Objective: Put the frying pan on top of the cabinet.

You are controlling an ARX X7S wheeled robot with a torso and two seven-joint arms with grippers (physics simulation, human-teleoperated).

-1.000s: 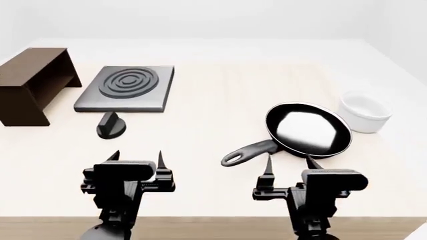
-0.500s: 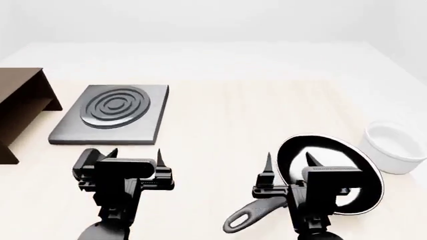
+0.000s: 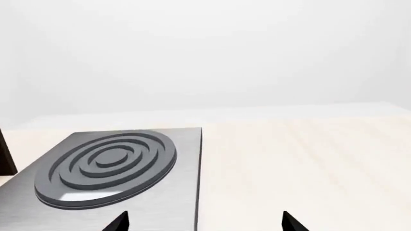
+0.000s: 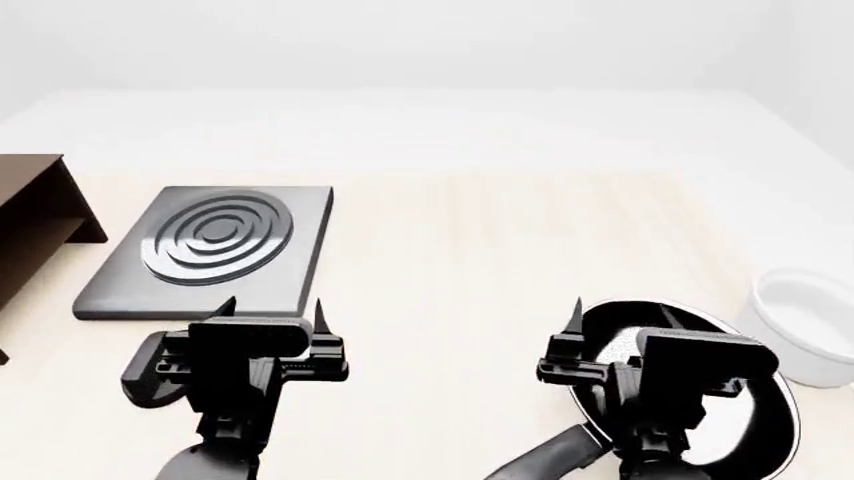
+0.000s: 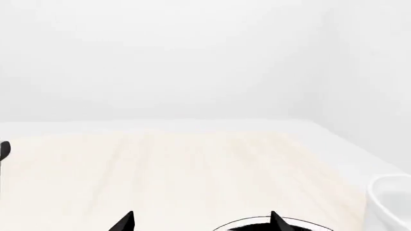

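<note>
Frying pan [image 4: 747, 420] beside white bowl [image 4: 809, 328]

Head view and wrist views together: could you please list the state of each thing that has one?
frying pan: flat on the table, empty, not gripped, partly hidden by the right arm.
cabinet: on the table at far left, top bare, cut off by the frame.
stove plate: flat, nothing on it.
white bowl: upright, beside the pan.
left gripper: open, empty.
right gripper: open, empty, over the pan.
</note>
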